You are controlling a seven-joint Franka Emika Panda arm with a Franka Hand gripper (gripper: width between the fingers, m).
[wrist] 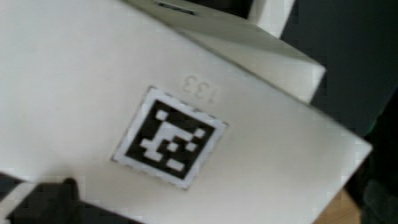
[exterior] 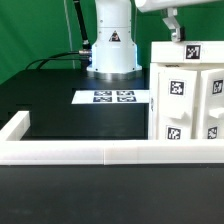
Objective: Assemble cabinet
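The cabinet's large white boxy body [exterior: 190,95] stands at the exterior view's right, with several black-and-white markers on its front. A smaller white panel sits on its top edge [exterior: 188,52]. My gripper [exterior: 176,36] hangs just above that top. In the wrist view a white cabinet face [wrist: 267,160] with one marker [wrist: 173,135] fills the frame, close under my gripper [wrist: 214,212]. One dark fingertip [wrist: 43,203] shows at the frame's edge. The jaws stand wide apart with the white face below them. I cannot tell whether they touch it.
The marker board [exterior: 115,97] lies flat on the black table in front of the robot base [exterior: 112,45]. A long low white border rail [exterior: 100,152] runs along the table's near edge and up the exterior view's left side [exterior: 15,128].
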